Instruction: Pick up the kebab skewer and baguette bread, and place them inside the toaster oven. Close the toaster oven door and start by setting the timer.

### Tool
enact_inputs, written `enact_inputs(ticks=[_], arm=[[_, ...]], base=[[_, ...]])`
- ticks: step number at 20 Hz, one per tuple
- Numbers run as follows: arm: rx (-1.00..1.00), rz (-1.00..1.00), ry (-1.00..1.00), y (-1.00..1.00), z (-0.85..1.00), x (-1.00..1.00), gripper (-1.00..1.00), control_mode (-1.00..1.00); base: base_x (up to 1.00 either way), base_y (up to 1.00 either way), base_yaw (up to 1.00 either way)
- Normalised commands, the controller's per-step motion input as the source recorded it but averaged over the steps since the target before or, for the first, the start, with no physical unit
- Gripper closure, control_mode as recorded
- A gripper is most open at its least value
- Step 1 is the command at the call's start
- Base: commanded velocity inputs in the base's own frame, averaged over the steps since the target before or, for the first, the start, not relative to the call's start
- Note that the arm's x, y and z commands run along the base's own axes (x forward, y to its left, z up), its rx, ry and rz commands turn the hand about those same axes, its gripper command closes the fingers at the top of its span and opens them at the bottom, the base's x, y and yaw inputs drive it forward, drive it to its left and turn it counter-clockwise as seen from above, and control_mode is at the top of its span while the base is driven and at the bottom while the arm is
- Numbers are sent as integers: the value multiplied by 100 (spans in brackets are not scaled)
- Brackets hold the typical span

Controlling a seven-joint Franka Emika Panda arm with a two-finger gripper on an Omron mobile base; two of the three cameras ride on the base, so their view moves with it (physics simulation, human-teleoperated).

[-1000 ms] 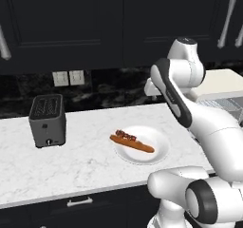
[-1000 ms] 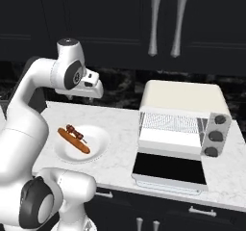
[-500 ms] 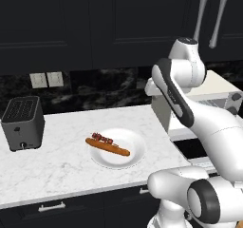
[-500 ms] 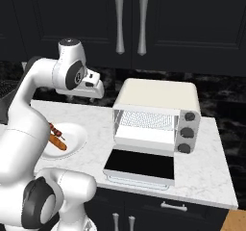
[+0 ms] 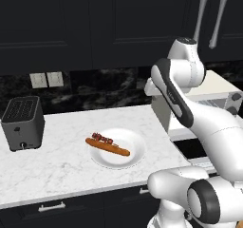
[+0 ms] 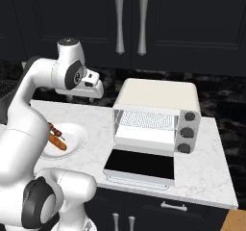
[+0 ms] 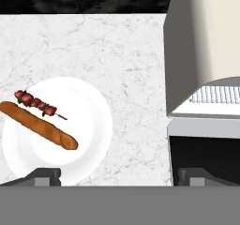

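Note:
The kebab skewer (image 7: 36, 102) and the baguette bread (image 7: 38, 126) lie side by side on a white plate (image 7: 89, 139), with the skewer on the far side. In the base views the baguette (image 5: 108, 147) and skewer (image 5: 102, 138) rest on the plate (image 5: 135, 148). The cream toaster oven (image 6: 158, 97) stands to the plate's right, its wire rack (image 6: 146, 121) showing. The toaster oven door (image 6: 139, 163) lies folded down flat. My gripper (image 7: 121, 176) is open and holds nothing. It hangs high over the counter between plate and oven.
A small black slot toaster (image 5: 22, 122) stands at the counter's left end. Dark cabinets with silver handles (image 6: 129, 20) hang above. The white marble counter (image 5: 61, 160) ends at its front edge just before the plate. Three dark knobs (image 6: 185, 138) sit on the oven's right front.
Both base views slid left at first as the base drove right, bringing the oven nearer the middle. Over the last half second the scene holds still. The arm keeps its pose.

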Motion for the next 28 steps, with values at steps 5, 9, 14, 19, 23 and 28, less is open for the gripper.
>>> enact_inputs(ticks=[5, 9, 14, 19, 23, 28], arm=[[0, 0, 0, 0, 0, 0, -100, 100], [0, 0, 0, 0, 0, 0, -100, 100], [0, 0, 0, 0, 0, 0, -100, -100], [0, 0, 0, 0, 0, 0, -100, -100], [0, 0, 0, 0, 0, -5, -100, -100], [2, 9, -14, -55, -16, -63, -100, -100]], base=[[0, 0, 0], [0, 0, 0], [0, 0, 0], [0, 0, 0], [0, 0, 0], [0, 0, 0]])
